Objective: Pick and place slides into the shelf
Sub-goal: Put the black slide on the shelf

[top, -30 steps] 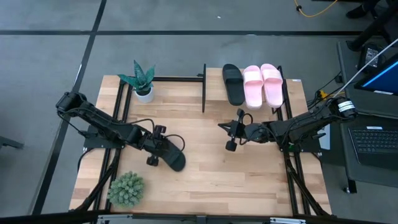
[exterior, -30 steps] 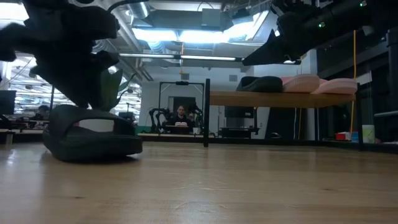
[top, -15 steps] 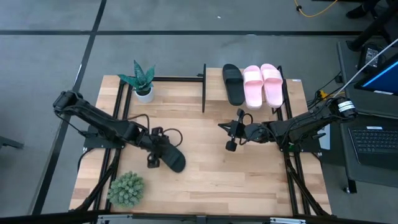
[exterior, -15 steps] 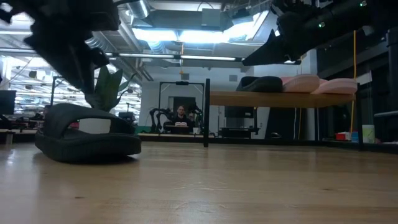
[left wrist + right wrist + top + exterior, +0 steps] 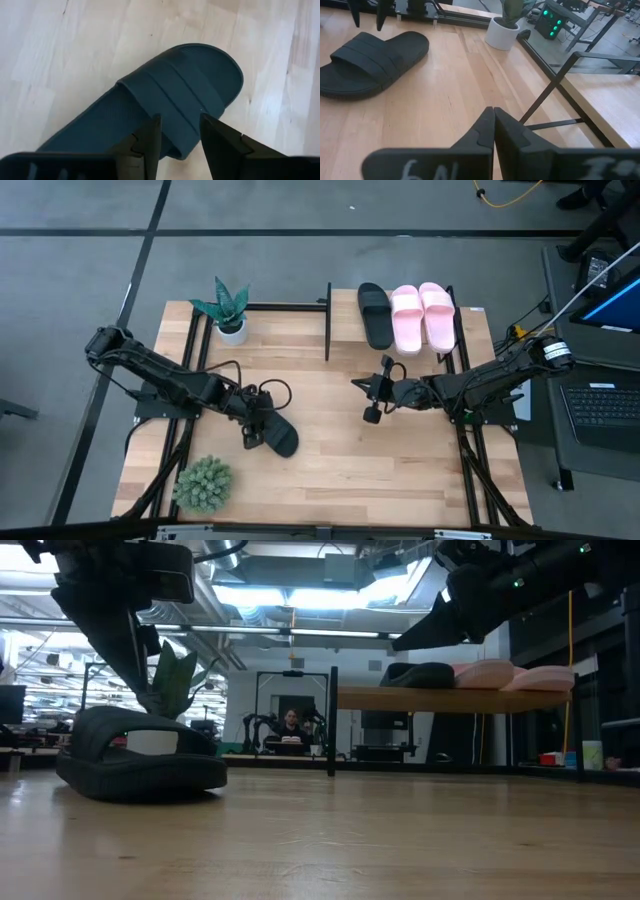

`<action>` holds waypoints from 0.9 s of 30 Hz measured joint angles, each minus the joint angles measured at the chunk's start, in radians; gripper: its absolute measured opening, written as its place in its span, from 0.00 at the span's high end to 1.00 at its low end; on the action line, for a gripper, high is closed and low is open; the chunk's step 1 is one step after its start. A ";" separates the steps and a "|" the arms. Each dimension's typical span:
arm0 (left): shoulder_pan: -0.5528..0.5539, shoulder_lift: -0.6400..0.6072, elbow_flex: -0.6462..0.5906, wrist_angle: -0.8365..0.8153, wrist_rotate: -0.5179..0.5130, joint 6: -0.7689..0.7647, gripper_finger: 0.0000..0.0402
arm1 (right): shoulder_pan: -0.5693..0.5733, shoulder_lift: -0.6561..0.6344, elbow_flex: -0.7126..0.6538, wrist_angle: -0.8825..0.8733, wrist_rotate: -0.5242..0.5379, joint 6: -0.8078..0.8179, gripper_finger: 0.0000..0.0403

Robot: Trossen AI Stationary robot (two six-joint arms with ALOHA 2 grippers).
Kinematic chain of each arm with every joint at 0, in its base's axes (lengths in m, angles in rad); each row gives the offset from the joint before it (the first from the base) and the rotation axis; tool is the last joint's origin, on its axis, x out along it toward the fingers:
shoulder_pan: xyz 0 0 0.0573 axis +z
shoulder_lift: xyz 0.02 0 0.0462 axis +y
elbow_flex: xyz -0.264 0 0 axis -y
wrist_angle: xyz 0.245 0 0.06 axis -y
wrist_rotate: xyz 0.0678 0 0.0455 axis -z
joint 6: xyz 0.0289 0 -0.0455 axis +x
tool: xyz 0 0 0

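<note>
Directly under the open left hand [image 5: 254,430], the last black foam slide [image 5: 277,433] on the surface [image 5: 340,460] runs from ten toward four o'clock, well away from the closed right hand [image 5: 367,398].

Loose black slide [image 5: 279,433] flat on tabletop; three slides [image 5: 408,316] seemingly on shelf [image 5: 470,310].

Matt, finely ribbed foam on the black slide [image 5: 170,100]; pale wood tabletop [image 5: 400,460], grain visible, slight sheen; thin black metal shelf posts [image 5: 328,320]; smooth matt pink slides [image 5: 422,316].
</note>
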 joint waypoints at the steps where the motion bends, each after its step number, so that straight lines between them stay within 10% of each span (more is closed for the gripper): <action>1: 0.000 0.000 0.000 0.001 0.004 -0.015 0.69 | 0.000 0.000 0.000 -0.001 0.000 0.000 0.98; 27: -0.003 0.019 -0.002 0.005 0.041 -0.197 0.69 | 0.000 0.000 0.000 -0.036 -0.043 -0.004 0.98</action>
